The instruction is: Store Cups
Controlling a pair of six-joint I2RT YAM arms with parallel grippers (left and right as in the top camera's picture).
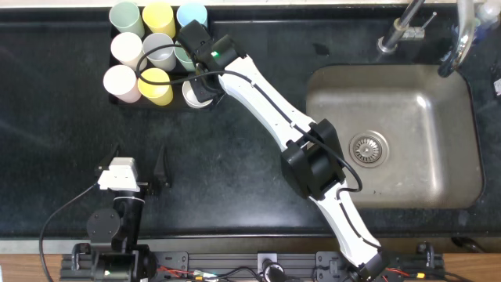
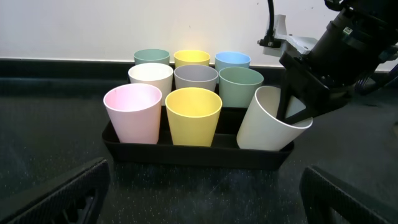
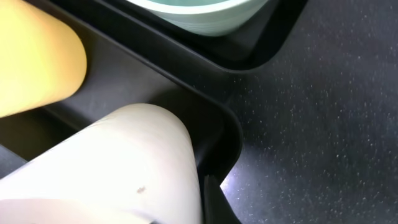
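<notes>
Closest to us, the white cup (image 3: 118, 168) leans tilted in the corner of the black tray (image 2: 186, 154), next to a yellow cup (image 2: 193, 115). We see the right gripper (image 2: 298, 107) clamped on its rim, one finger inside. Seven more cups (image 2: 150, 78) stand upright in the tray. Our left gripper (image 1: 137, 160) rests spread wide over the counter (image 1: 63, 133), well apart.

Speckled dark countertop (image 1: 55, 157) carries a black tray (image 2: 186, 155).

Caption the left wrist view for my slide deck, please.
Right gripper holds a white cup tilted in the corner of a black tray beside eight other cups.
</notes>
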